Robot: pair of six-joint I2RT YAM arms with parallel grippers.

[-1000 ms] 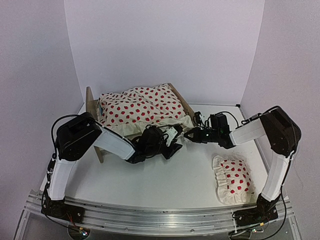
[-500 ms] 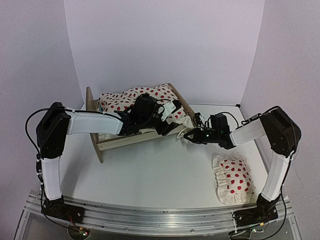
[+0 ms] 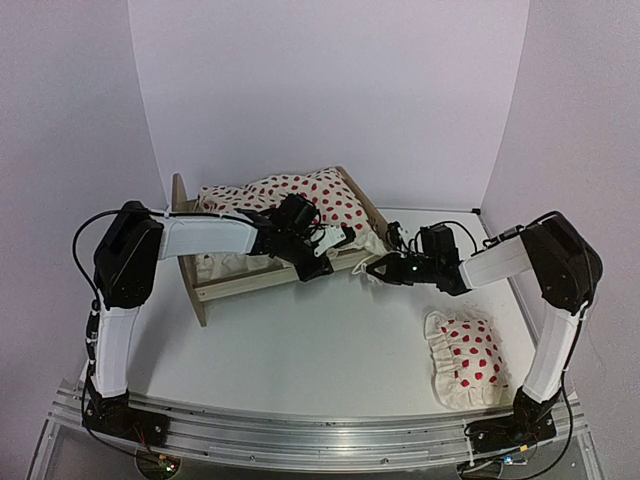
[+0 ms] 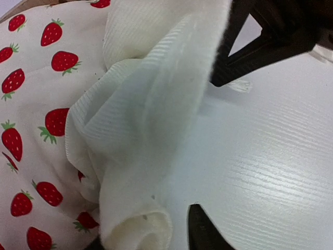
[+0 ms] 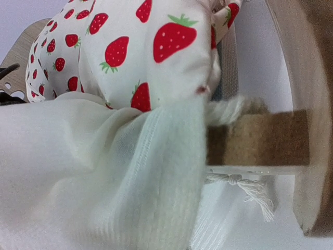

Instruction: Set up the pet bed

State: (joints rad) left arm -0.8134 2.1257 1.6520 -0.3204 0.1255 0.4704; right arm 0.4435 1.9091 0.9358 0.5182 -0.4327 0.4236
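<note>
My left gripper [image 3: 322, 248] has swung up from the table [image 3: 330, 350] in front of the pet bed [image 3: 240, 283] and now sits at the near rail, where the blanket [image 3: 290, 195] spills its ruffle. Its fingers half-close around a roll of that ruffle (whether they truly bite, I cannot tell). My right gripper [image 3: 372, 270] has not budged, pinched shut on the blanket's corner. The bed stands back-left; I judge I'm tugging the cover square.
</note>
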